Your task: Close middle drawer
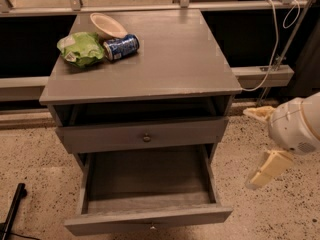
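Hovering off the right side of the table (175,64), your hand (248,148) is spread open, gripping nothing. The middle drawer (147,219) sits pulled far out at the table's front, left of the hand, slightly lower, well apart, no contact.

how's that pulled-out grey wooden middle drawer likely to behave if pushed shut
The grey wooden middle drawer looks stiff and empty, so probably light and slides straight back. Pushed off-centre from its small round knob, the box may skew. The gripper hangs right of it, jaws apart.
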Tool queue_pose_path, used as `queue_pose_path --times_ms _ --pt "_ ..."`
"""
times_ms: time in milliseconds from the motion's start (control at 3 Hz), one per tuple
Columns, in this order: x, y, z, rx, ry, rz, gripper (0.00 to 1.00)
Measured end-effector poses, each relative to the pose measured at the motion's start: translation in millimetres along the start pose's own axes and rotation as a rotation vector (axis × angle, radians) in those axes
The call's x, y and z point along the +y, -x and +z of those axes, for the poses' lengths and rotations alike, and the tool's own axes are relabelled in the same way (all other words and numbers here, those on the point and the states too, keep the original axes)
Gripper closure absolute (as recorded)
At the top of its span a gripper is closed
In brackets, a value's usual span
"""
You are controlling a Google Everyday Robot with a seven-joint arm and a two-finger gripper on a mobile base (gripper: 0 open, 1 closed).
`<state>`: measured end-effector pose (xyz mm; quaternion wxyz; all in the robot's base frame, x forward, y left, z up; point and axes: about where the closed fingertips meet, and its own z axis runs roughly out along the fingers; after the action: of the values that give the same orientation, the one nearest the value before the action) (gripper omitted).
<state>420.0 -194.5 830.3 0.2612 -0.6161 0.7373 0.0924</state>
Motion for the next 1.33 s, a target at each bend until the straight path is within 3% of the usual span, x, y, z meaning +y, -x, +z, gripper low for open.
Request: queue_pose_path --times_ms 333,667,1000,1333 --pt "3 7 36 -0.091 0.016 -0.05 0.0" --pt "26 5 106 -0.322 0.014 0.0 0.0" --pt "33 19 170 -0.554 0.02 -0.066 0.0" --pt "37 12 180 -0.57 0.028 -0.072 0.0"
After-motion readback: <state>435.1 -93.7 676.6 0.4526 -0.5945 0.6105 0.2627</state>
